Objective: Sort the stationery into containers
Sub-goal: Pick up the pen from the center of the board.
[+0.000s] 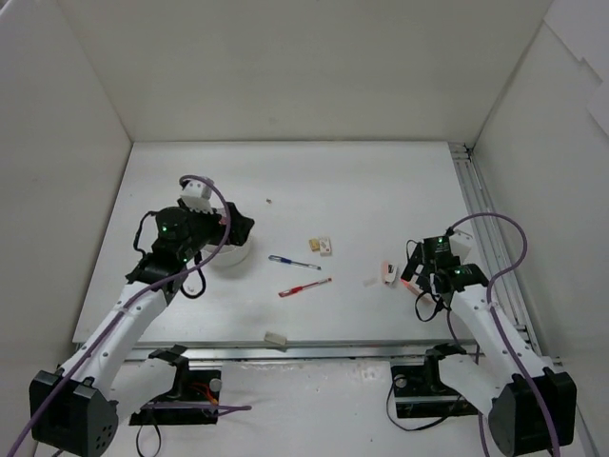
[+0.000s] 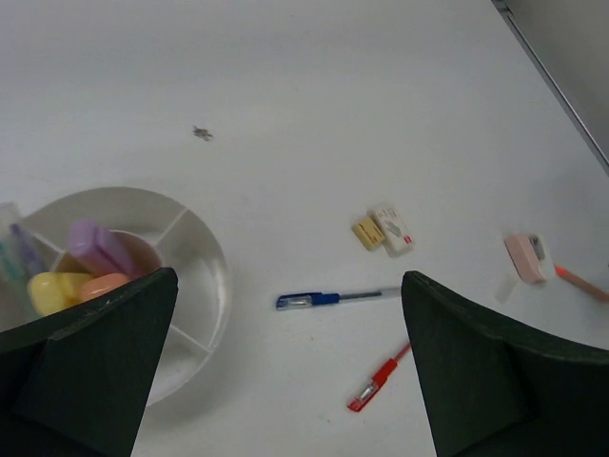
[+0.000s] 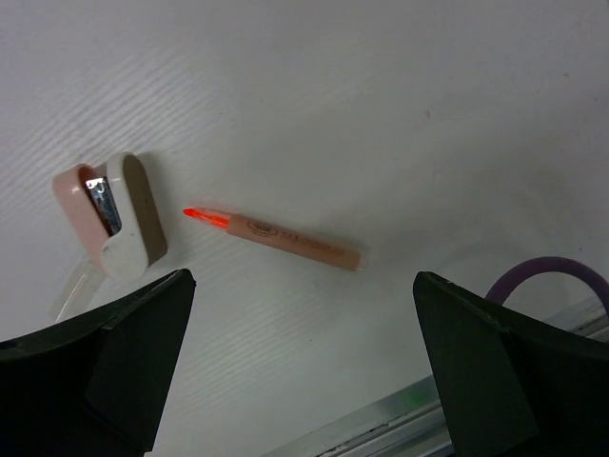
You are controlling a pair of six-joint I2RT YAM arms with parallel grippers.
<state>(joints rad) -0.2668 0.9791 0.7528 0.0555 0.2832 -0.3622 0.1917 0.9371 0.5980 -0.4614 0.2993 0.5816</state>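
Several markers are already in the divided white cup [image 2: 205, 276]: a purple marker [image 2: 95, 246], a yellow marker [image 2: 49, 288] and an orange marker [image 2: 107, 283] share one compartment. Something pale teal and lilac shows in the neighbouring compartment at the frame's edge, too cut off to name. The other compartments in view are bare.

Most of the sorting looks undone. On the table [image 1: 362, 190], well apart from the cup, lie a blue pen [image 2: 338, 298] and a red pen [image 2: 379, 379] close together, with two small erasers [image 2: 383, 230] touching each other beyond them. Farther right are a pink-and-white mini stapler and, just beside it, an orange-tipped pencil [image 3: 276, 238]. One white eraser block [image 1: 276, 338] sits alone near the table's front edge.

Neither arm holds anything. The left gripper [image 2: 288, 281] hangs above the cup's edge with its jaws spread wide and nothing between them. The right gripper [image 3: 304, 278] is equally wide and empty, hovering over the pencil and stapler. By my count at least seven items are left to sort, so the job seems under halfway done.
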